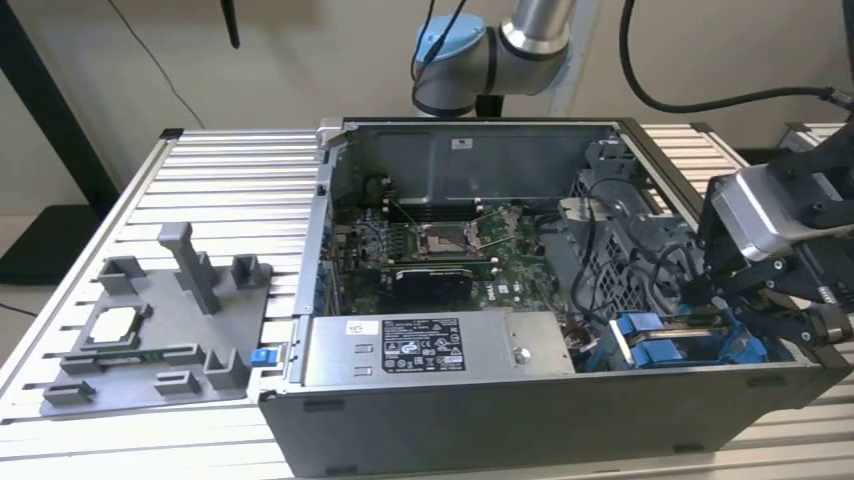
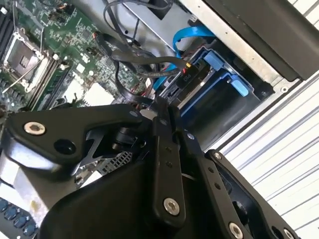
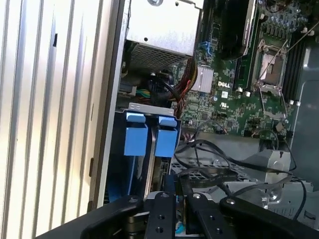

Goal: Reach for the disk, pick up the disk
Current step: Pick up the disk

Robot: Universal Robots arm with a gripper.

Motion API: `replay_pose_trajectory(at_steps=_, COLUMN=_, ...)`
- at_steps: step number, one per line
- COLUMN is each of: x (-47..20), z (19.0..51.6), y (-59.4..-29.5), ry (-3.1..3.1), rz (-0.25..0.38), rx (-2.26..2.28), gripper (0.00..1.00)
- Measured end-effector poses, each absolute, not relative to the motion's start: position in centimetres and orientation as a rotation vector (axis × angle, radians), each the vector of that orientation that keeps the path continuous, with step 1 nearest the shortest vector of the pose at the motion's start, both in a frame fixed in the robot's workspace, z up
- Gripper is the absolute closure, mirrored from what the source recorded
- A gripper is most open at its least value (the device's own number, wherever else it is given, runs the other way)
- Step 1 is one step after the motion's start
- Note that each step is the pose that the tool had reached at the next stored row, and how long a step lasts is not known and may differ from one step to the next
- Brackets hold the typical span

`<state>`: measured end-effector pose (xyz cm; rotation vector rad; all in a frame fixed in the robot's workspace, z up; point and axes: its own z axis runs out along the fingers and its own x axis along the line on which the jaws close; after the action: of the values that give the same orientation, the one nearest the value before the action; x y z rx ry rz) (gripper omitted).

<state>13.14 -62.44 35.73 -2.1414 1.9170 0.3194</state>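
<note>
The disk stands on edge in the drive bay at the front corner of the open computer case, on the exterior view's right. Its bright blue carrier frame shows in both wrist views, beside a second blue carrier. My gripper hangs just above and slightly to the right of the bay, with its black fingers close together and nothing between them. It is not touching the blue frame.
Black cables loop over the bay. A grey power supply box sits to the left of the bay, and the motherboard lies behind it. A grey fixture holding a small chip lies on the slatted table.
</note>
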Motion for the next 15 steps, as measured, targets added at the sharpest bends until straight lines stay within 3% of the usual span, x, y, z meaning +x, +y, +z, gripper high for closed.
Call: replay_pose_trajectory(at_steps=15, x=12.2, z=34.4, y=-62.4, ry=1.976, rz=0.277, rx=-2.064, gripper=1.0)
